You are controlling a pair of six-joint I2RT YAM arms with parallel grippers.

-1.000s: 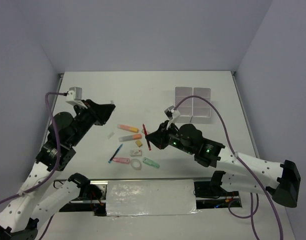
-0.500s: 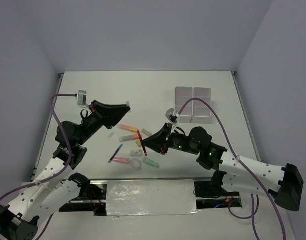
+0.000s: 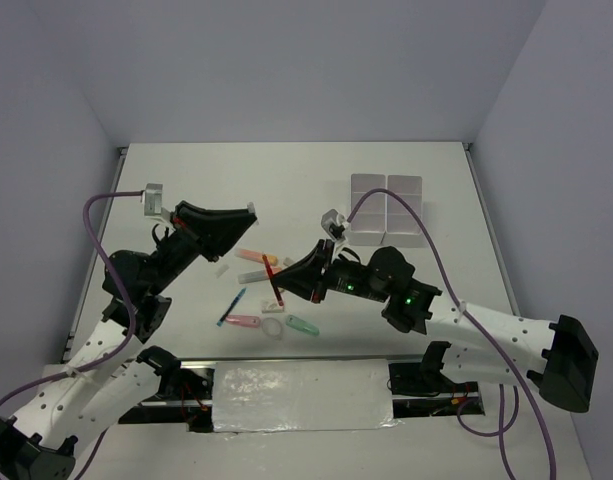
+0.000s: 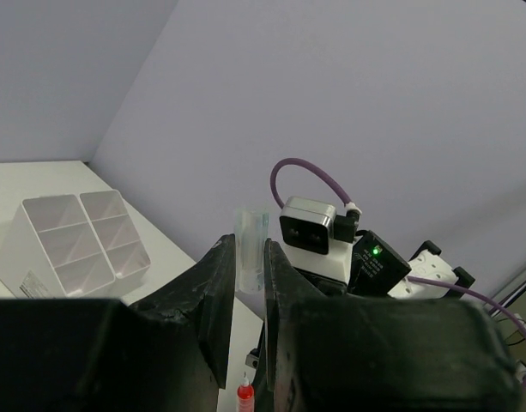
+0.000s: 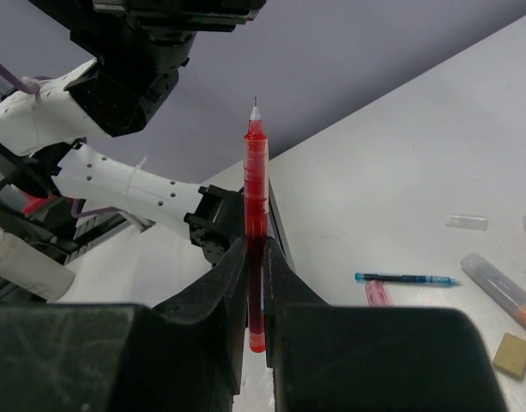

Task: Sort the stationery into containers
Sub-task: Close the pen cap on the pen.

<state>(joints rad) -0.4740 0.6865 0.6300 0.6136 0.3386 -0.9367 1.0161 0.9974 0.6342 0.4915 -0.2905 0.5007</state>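
**A:** Why is the red pen standing on end?

**B:** The right jaws are clamped on its lower barrel, tip up and well above them, off the bench. I'd guess that's so it can be capped before it goes into the containers, which sit back behind those jaws.

**A:** And the left jaws?

**B:** Closed on a small clear tube poking out past their tips. The blue pen lies on the bench, below and left of the right jaws.
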